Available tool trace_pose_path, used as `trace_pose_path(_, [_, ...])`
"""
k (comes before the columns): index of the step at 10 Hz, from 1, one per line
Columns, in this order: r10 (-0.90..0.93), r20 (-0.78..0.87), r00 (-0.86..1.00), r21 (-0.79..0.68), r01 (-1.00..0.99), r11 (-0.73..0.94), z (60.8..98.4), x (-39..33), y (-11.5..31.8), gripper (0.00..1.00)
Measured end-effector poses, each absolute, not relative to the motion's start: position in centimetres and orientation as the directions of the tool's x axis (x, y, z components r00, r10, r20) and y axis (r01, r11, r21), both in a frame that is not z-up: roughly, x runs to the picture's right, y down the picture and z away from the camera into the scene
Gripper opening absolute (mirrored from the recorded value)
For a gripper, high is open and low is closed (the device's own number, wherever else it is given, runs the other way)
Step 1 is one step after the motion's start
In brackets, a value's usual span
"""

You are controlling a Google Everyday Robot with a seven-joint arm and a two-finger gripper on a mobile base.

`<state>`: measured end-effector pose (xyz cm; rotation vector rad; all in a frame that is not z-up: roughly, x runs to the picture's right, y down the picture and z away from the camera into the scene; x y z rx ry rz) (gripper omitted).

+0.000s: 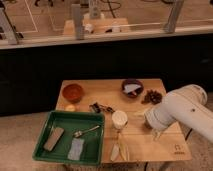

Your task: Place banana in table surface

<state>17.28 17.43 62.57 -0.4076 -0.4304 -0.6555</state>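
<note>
The banana (pixel 119 150) is pale cream-yellow and lies on the table surface (pixel 165 145) near its front edge, just below the white cup (pixel 119 120). Its slim fingers are splayed in a narrow V. My white arm (pixel 182 109) reaches in from the right over the table's right side. The gripper (pixel 152 127) hangs at the arm's lower left end, right of the cup and up and to the right of the banana, apart from it.
A green tray (pixel 52 125) at front left holds a spoon (pixel 86 132), a block and a cloth. An orange bowl (pixel 73 92), a small yellow lump (pixel 70 107), a dark bowl (pixel 132 87), a dark cluster (pixel 154 96) and a small black object (pixel 100 107) stand on the table.
</note>
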Motion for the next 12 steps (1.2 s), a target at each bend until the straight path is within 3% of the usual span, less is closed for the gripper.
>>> trace_pose_path(5, [-0.585, 0.570, 0.577, -0.114, 0.761, 0.639, 61.5, 15.2, 18.8, 0.80])
trace_pose_path(12, [-0.641, 0.659, 0.393, -0.137, 0.901, 0.412, 68.2, 10.1, 21.1, 0.80])
